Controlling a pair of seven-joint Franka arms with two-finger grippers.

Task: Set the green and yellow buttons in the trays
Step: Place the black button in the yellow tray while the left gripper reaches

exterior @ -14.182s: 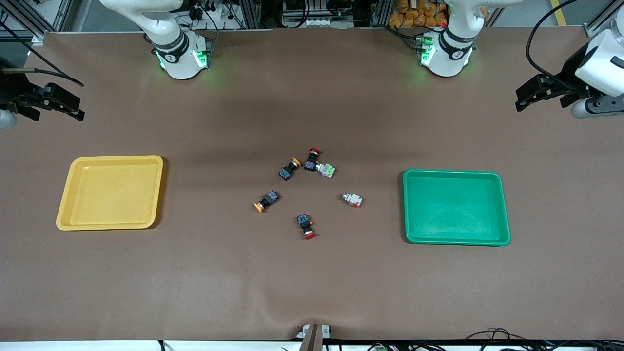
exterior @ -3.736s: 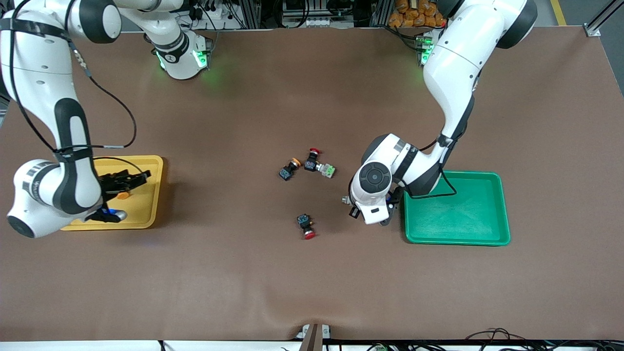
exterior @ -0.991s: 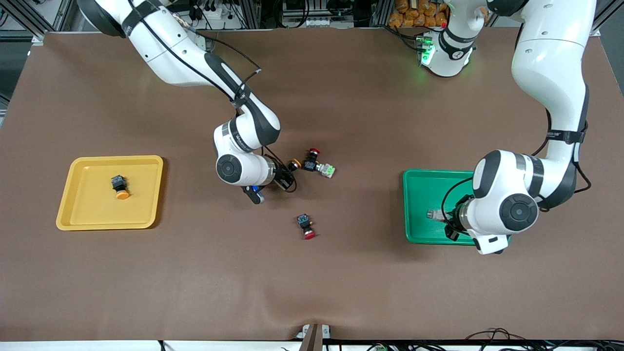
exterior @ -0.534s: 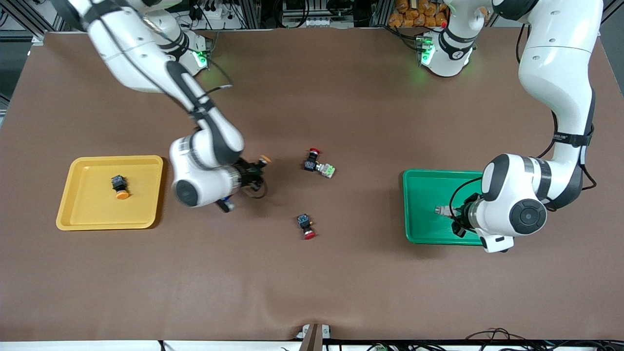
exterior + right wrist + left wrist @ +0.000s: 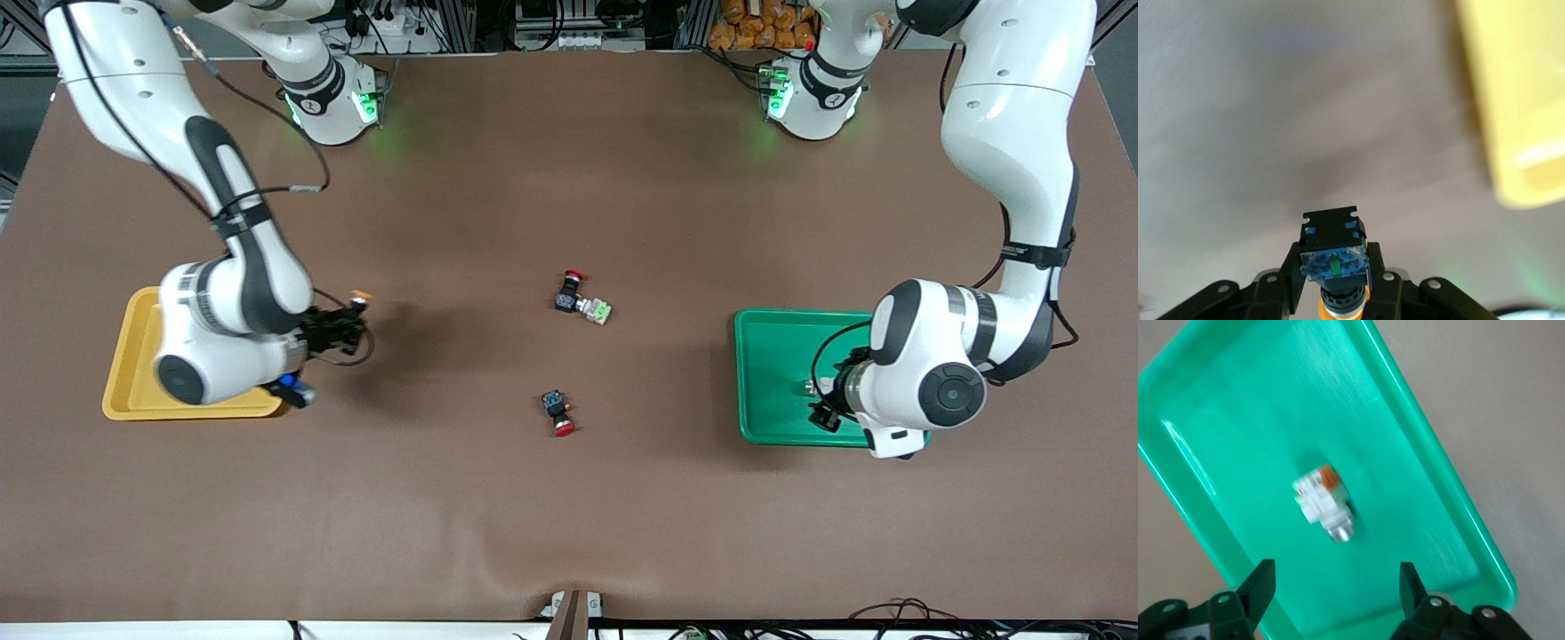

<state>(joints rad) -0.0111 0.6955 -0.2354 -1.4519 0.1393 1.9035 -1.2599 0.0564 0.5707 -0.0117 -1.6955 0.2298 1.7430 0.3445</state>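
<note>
Yellow button point(image 5: 1335, 259) sits clamped in right pincer point(image 5: 1336, 288); white-grey button point(image 5: 1323, 499) lies below gaping left pincer point(image 5: 1337, 587).

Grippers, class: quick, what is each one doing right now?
Left gripper: open, over the green tray, white-grey button lying in it.
Right gripper: closed on a yellow-capped button.

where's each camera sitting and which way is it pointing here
Front view: high across the table, facing both arms' bases; whole arms show, with the yellow plastic tray.
Left wrist view: on the left arm, looking down past the open left gripper at the white-grey green button in the green plastic tray.
Right wrist view: the right gripper holds a black orange-capped button.
Shared: the green tray.
</note>
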